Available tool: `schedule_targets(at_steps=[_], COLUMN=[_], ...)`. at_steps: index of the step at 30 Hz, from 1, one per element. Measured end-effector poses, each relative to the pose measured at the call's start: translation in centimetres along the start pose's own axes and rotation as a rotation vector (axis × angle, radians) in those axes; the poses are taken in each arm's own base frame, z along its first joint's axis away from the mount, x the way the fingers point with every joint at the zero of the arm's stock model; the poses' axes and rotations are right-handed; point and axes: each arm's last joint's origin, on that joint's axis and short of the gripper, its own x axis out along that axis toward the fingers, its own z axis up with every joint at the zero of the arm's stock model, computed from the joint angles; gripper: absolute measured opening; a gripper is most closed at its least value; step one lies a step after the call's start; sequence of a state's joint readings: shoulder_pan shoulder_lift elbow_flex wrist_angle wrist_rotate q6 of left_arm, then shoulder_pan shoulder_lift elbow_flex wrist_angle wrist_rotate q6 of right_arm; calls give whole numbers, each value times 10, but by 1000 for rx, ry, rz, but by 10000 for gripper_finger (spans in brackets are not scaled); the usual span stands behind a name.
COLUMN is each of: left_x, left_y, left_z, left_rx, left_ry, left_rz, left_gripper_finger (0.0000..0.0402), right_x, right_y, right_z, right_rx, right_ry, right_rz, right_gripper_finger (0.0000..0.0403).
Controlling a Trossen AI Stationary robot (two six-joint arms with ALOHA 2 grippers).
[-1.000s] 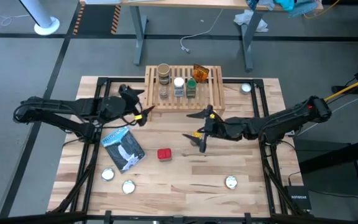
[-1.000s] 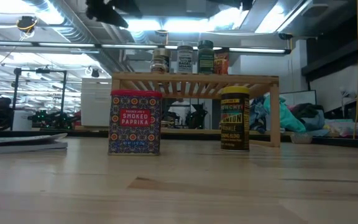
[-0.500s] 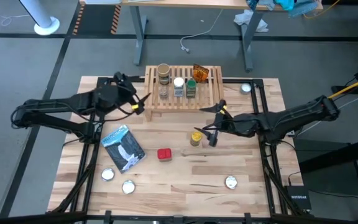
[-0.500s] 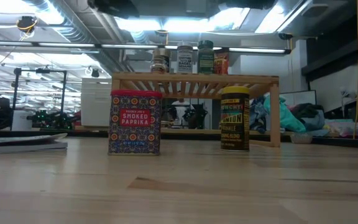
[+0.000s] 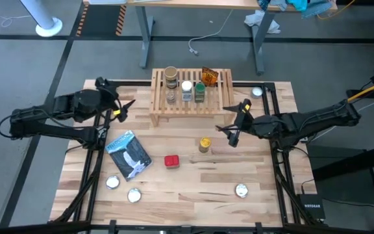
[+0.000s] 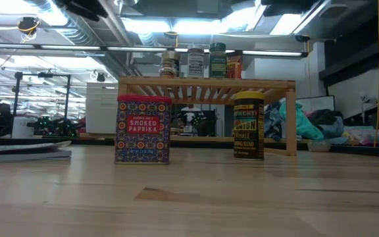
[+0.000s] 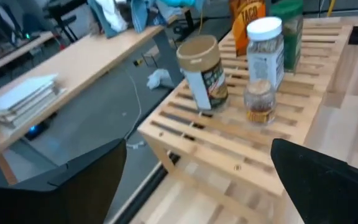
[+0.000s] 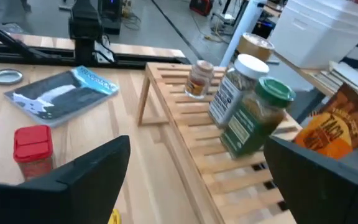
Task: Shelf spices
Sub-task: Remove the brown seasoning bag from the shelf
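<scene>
The light-wood shelf stands at the table's far middle. On it are a tan-lid jar, a small clear jar, a white-lid jar, a green-lid jar and an orange packet. A yellow-lid jar and a red tin stand upright on the table in front of the shelf. My left gripper hangs open left of the shelf. My right gripper hangs open right of the yellow-lid jar. Neither holds anything.
A blue-and-white pouch lies flat at the near left. Flat silver discs lie at the near left, the near right and beside the shelf's right end. Bare wood stretches across the table's near middle.
My left gripper has drawn back from the shelf's left end toward the table's left edge. My right gripper has pulled away from the yellow-lid jar toward the right edge, leaving the jar standing where it was. Both stayed open.
</scene>
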State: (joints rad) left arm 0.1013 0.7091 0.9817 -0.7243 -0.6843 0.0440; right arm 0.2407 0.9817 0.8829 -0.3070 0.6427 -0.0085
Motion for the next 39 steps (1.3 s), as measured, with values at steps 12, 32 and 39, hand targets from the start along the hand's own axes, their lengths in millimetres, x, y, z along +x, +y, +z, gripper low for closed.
schedule_targets(at_steps=[12, 32, 39], left_x=[-5, 22, 29], left_y=[1, -24, -27], left_z=[-37, -72, -72], left_rx=[-63, -86, -107], left_ry=[109, -215, -245], left_rz=[-23, -105, -164], left_gripper_finger=[393, 393, 393], right_x=[8, -5, 10], right_y=[-20, -47, -52], right_z=[-18, -37, -59], right_rx=[39, 91, 75], right_ry=[169, 21, 19], right_rz=[-98, -75, -144], right_gripper_finger=[374, 374, 374])
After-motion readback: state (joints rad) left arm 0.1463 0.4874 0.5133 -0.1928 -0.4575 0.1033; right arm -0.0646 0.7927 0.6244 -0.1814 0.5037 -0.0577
